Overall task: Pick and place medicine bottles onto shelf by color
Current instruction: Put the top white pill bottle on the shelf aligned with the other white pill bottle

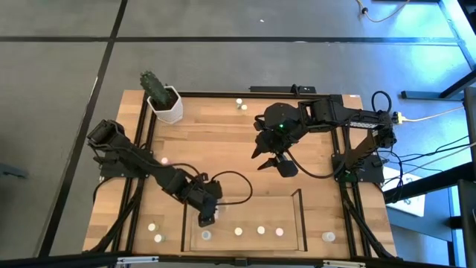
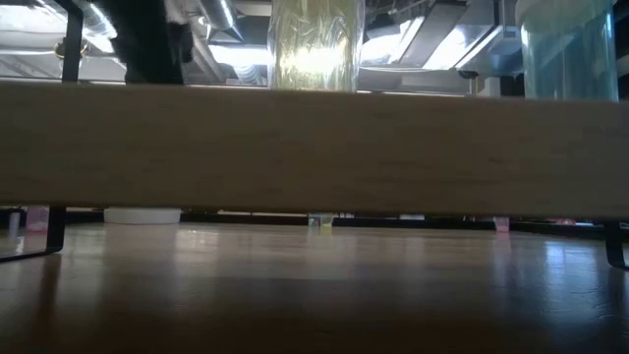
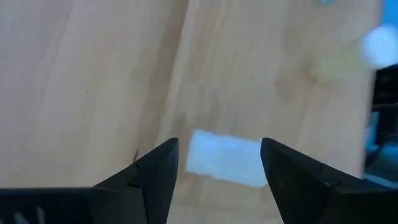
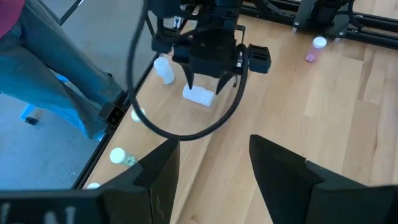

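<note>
Left gripper (image 1: pixel 206 219) is down over the shelf (image 1: pixel 297 199), at its left wall, pointing at the floor. Its jaws are parted, one on each side of a white bottle (image 3: pixel 225 158) lying on the light-wood floor; cannot tell whether they touch it, no grip visible. In the right wrist view the same bottle (image 4: pixel 199 95) sits under the left gripper (image 4: pixel 211 81).

Other medicine bottles relative to the shelf: four in a row along its front edge inside (image 1: pixel 260 230); two outside past its left wall (image 1: pixel 152 225); one outside past its right wall (image 1: pixel 329 237); one on the table left of it, beside the left arm (image 1: pixel 164 160); two well behind it at the table's back edge (image 1: pixel 240 103).

Right gripper (image 1: pixel 271 160) hangs above the table just behind the shelf, jaws apart, nothing between them.

White pot with cactus (image 1: pixel 165 104) stands well behind the shelf's left end. A person's blue jeans show beyond the table edge.
</note>
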`<state>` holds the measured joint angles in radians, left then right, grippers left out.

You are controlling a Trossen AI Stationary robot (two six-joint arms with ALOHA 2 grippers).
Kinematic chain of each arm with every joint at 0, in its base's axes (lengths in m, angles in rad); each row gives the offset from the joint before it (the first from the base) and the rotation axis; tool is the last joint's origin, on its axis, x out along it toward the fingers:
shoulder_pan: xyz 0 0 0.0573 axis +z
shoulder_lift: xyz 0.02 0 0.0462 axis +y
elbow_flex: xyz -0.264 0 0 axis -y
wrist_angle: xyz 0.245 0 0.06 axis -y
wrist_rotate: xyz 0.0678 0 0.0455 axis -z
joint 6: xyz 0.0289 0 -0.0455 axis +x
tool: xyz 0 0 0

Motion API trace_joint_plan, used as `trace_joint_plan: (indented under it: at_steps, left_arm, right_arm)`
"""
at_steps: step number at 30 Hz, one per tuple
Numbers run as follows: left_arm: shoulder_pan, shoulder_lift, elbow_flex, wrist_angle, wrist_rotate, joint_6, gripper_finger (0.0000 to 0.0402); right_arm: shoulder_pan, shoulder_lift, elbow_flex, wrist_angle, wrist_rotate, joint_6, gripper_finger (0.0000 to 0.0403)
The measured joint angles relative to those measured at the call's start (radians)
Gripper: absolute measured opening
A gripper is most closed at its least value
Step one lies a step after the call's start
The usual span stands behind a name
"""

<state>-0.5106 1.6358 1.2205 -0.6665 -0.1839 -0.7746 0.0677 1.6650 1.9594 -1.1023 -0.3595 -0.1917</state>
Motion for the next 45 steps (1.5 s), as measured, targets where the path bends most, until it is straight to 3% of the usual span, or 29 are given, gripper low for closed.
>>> trace_joint_plan:
  at_steps: [14, 23, 27, 37, 45]
  left_arm:
    - [0.020, -0.001, 0.162, -0.012, -0.039, 0.078, 0.0221]
    - [0.020, -0.002, 0.176, -0.051, -0.040, 0.060, 0.0221]
    - [0.020, -0.002, 0.176, -0.073, -0.050, -0.028, 0.0221]
    - [0.036, -0.002, 0.176, -0.193, -0.050, -0.441, 0.0216]
    - [0.050, 0.009, 0.174, -0.194, -0.015, -0.507, 0.0216]
  right_arm:
    - [0.000, 0.000, 0.000, 0.000, 0.000, 0.000, 0.0196]
    - [0.000, 0.000, 0.000, 0.000, 0.000, 0.000, 0.0196]
    - [0.000, 0.000, 0.000, 0.000, 0.000, 0.000, 0.0196]
    - [0.000, 0.000, 0.000, 0.000, 0.000, 0.000, 0.0196]
    - [0.000, 0.000, 0.000, 0.000, 0.000, 0.000, 0.0196]
